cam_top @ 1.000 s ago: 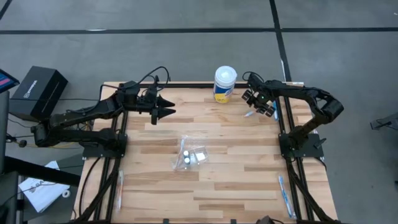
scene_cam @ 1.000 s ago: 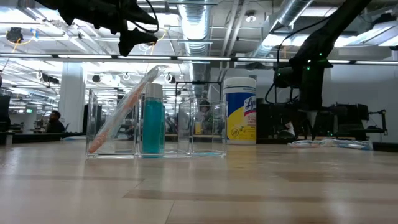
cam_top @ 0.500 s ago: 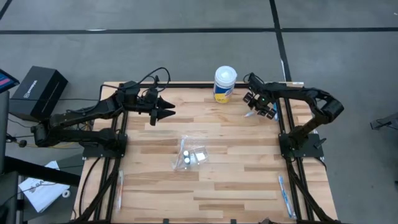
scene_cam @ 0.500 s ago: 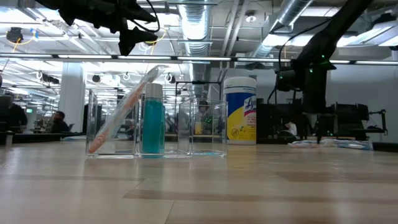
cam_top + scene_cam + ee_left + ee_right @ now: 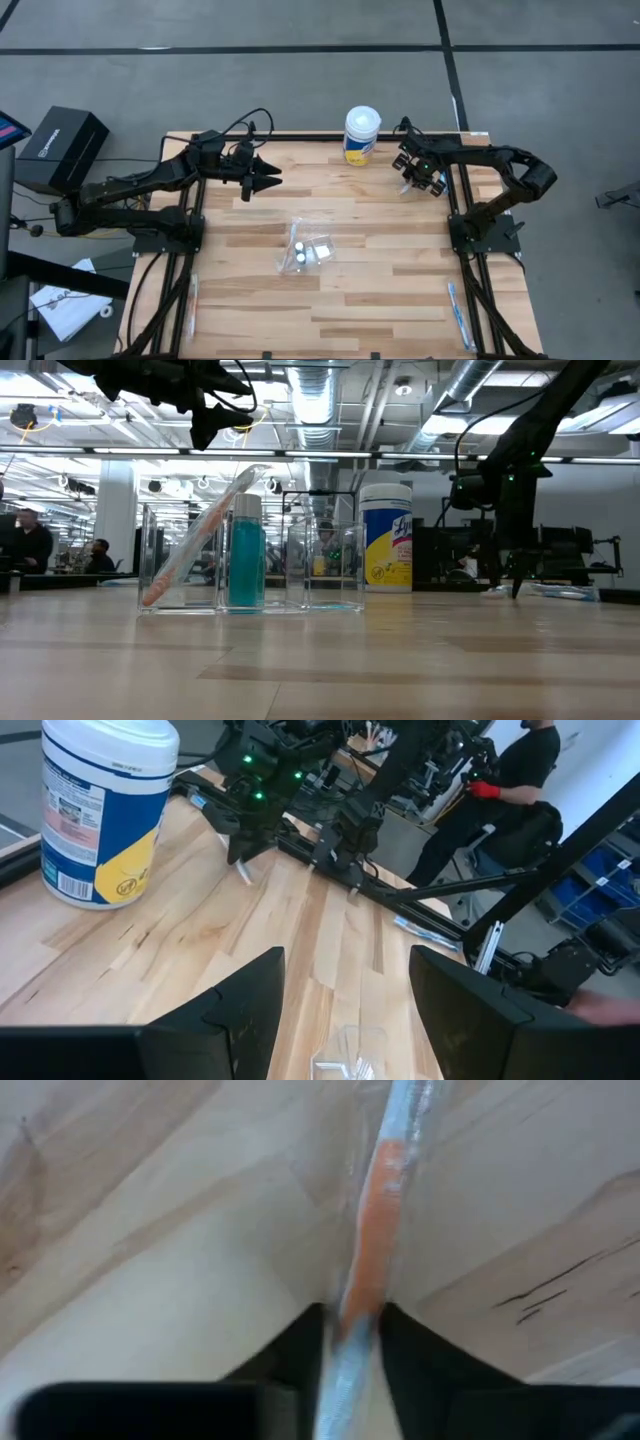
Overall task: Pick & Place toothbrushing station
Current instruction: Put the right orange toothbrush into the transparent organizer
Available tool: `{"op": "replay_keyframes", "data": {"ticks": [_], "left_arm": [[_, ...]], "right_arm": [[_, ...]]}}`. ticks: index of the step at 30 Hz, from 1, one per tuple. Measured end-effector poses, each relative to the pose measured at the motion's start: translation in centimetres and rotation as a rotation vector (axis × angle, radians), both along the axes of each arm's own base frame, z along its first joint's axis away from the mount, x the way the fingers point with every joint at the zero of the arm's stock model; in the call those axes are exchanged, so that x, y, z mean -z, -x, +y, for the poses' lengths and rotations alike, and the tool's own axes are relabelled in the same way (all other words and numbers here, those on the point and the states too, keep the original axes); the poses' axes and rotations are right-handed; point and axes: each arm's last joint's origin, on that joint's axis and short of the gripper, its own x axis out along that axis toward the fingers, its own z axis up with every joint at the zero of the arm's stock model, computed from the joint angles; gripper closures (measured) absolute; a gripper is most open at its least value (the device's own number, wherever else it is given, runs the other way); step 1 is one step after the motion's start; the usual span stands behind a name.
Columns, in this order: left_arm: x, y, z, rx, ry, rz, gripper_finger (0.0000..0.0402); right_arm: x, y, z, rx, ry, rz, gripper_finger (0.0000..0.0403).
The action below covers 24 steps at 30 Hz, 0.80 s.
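Toothbrush [image 5: 372, 1270], a slim item with an orange-and-pale handle sealed in clear wrapping, lies flat on the light wooden slatted counter [image 5: 350, 300] near its far right corner. The right hand [image 5: 413, 180] is lowered onto it there, and the right wrist view shows its two dark fingers [image 5: 300, 1342] pinching the handle from both sides. The left hand [image 5: 268, 180] hovers above the far left part of the counter, its fingers partly open and holding nothing.

The clear acrylic organizer with several compartments [image 5: 250, 560] stands near the counter centre. One of its compartments holds a pink toothbrush [image 5: 195, 550] leaning at a tilt, and the one beside it holds an upright teal tube [image 5: 246, 555]. A white cylindrical wipes canister with a yellow-and-blue label [image 5: 361, 135] stands upright at the far edge, between the two hands. Another wrapped blue toothbrush [image 5: 457, 312] lies near the front right corner.
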Motion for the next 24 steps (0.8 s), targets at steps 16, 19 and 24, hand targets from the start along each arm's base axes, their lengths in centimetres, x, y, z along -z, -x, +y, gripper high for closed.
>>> {"op": "replay_keyframes", "data": {"ticks": [16, 19, 24], "left_arm": [[0.0, 0.0, 0.0, -0.002, -0.008, 0.0, 0.0192], [0.0, 0.0, 0.0, -0.005, -0.009, 0.0, 0.0192], [0.0, 0.0, 0.0, -0.003, -0.015, -0.001, 0.0192]], "right_arm": [[-0.9, -1.5, 0.6, -0.134, 0.042, -0.117, 0.0393], [-1.5, -2.2, 1.7, -0.186, 0.054, -0.136, 0.0393], [-3.7, -2.9, 4.0, -0.247, 0.082, -0.206, 0.0393]]}}
